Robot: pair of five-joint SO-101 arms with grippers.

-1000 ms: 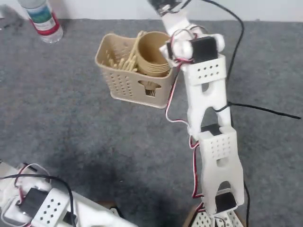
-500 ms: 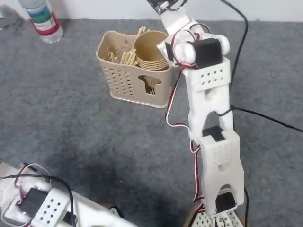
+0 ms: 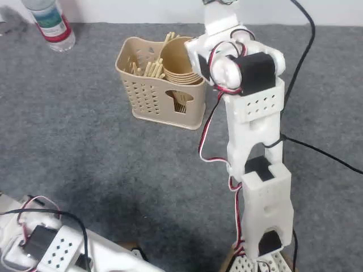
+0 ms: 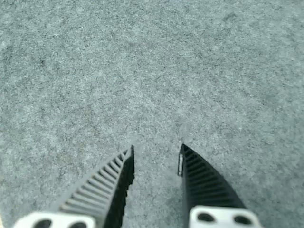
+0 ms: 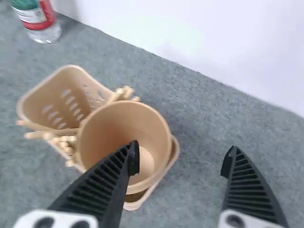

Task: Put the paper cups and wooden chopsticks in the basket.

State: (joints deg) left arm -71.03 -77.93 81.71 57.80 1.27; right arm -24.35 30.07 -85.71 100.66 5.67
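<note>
Observe right gripper (image 5: 183, 146) spread wide, gripping nothing, poised above paper cups (image 5: 118, 126) (nested, one stack) in basket (image 5: 47, 102). Note wooden chopsticks (image 5: 52, 135) beside cups, same basket. Record left gripper (image 4: 156, 147) narrowly parted, holding nothing, over grey carpet (image 4: 142, 57).

Table covering (image 3: 85, 141): grey cloth of a felt or carpet kind, matt, rough and fibrous throughout. Basket (image 3: 152, 97): beige moulded plastic, smooth with a faint sheen, its walls perforated; the paper cups (image 3: 180, 59) are tan paper, matt and smooth, and the wooden chopsticks (image 3: 148, 69) are pale bare wood, unvarnished. Right arm (image 3: 258, 141): white hard plastic, matt, with black, slightly glossy housings; the left gripper (image 4: 156, 159) and right gripper (image 5: 183, 159) have black matt plastic fingers with ribbed inner faces, and the bottle (image 3: 50, 20) is clear glossy plastic.
</note>
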